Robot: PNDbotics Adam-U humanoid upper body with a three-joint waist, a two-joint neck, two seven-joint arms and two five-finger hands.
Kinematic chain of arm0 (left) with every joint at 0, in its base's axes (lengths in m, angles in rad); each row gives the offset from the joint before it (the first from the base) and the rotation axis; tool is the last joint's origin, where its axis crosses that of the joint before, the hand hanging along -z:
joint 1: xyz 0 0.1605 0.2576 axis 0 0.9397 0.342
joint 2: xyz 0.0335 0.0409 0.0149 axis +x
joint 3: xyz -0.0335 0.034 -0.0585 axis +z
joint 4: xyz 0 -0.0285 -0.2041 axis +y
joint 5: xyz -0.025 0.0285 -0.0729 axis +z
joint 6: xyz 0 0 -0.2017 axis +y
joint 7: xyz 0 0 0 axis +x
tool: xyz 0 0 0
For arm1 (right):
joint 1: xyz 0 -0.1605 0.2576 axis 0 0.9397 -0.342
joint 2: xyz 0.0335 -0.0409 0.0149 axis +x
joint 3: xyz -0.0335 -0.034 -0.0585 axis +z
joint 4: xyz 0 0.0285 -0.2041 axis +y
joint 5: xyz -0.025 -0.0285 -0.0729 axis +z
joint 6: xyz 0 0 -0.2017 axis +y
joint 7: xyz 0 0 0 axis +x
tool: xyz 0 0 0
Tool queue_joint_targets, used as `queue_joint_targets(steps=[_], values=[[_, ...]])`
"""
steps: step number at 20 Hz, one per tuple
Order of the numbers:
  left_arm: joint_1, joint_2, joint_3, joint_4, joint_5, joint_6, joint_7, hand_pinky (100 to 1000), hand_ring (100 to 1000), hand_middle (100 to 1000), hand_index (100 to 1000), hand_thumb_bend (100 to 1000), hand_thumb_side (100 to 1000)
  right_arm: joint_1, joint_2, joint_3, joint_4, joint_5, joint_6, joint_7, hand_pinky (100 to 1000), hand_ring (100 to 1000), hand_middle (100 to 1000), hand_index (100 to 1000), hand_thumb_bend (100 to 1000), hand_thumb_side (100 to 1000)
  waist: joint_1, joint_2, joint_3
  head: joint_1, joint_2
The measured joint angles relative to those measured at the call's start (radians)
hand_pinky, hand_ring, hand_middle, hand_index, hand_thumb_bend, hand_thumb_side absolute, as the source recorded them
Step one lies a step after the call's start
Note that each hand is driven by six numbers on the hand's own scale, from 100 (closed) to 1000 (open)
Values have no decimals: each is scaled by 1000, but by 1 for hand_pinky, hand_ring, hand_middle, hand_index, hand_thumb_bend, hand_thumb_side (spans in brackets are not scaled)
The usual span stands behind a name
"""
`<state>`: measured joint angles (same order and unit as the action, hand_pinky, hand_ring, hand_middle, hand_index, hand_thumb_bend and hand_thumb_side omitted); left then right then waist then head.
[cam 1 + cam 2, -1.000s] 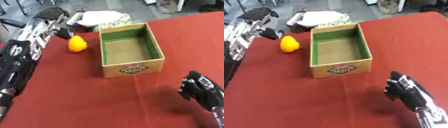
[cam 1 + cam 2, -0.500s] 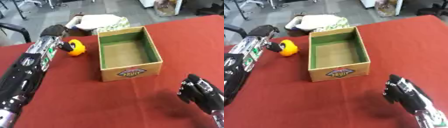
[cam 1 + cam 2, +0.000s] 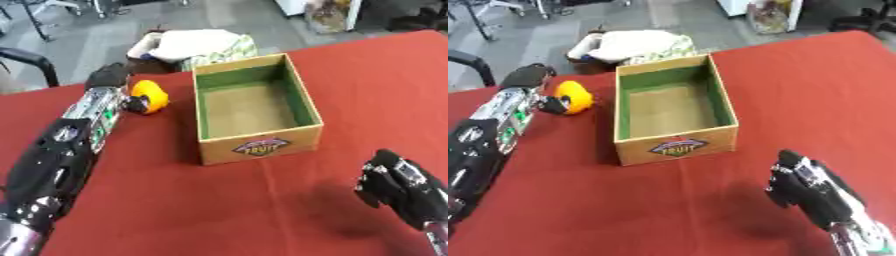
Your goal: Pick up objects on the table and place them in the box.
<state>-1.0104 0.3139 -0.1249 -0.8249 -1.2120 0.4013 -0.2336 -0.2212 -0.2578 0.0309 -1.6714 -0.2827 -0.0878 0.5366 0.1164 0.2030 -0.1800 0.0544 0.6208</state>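
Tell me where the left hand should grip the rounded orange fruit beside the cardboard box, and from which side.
Take the rounded orange fruit across its widest middle, coming from its left, where the left hand already is. Its smooth rounded shape offers no handle, so fingers should probably wrap opposite sides. The green-lined cardboard box stands apart on its right, making that side more cramped. The right hand idles at the lower right.

Your left hand (image 3: 112, 80) blurs against the orange object (image 3: 150, 96), so its fingers can't be read there. Your right hand (image 3: 802, 182) shows its back only, its forearm cut off at the near-right corner.
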Motion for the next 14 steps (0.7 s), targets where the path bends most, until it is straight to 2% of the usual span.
queue_joint_targets(steps=[9, 12, 14], values=[[20, -21, -1, 35, -1, 11, -6, 735, 785, 838, 894, 291, 398, -9, 6, 0, 0, 0, 0, 0, 100, 100, 100, 100, 100, 806, 0, 7, -7, 1, -8], [25, -24, -1, 37, -11, 19, 5, 691, 700, 742, 830, 289, 389, -13, 6, 0, 0, 0, -1, -1, 100, 100, 100, 100, 100, 806, 0, 12, -10, 1, -9], [26, -24, -1, 37, -23, 25, 25, 639, 607, 625, 742, 264, 360, -15, 6, 0, 0, 0, -1, -1, 100, 100, 100, 100, 100, 807, 0, 13, -10, 1, -11]])
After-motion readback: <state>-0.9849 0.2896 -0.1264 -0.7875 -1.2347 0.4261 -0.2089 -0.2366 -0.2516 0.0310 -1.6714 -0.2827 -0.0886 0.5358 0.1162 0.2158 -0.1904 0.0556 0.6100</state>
